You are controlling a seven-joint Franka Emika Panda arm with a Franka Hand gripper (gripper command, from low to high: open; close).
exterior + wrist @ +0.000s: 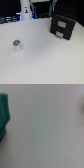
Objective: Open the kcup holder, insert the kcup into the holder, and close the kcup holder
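A broad white table [45, 60] fills most of the exterior view, plain and pale from edge to edge. Up at the far side, toward the exterior view's left, the robot arm's white base column [25, 11] stands upright with dark marks on it. Behind it the backdrop is dark, with blurry blue and black shapes along the table's far edge; too soft to name. Over in the wrist view, it's nearly all the same pale table surface [50, 129], flat and featureless, and a teal-green shape [4, 111] pokes in at one edge, blurred, identity unclear.
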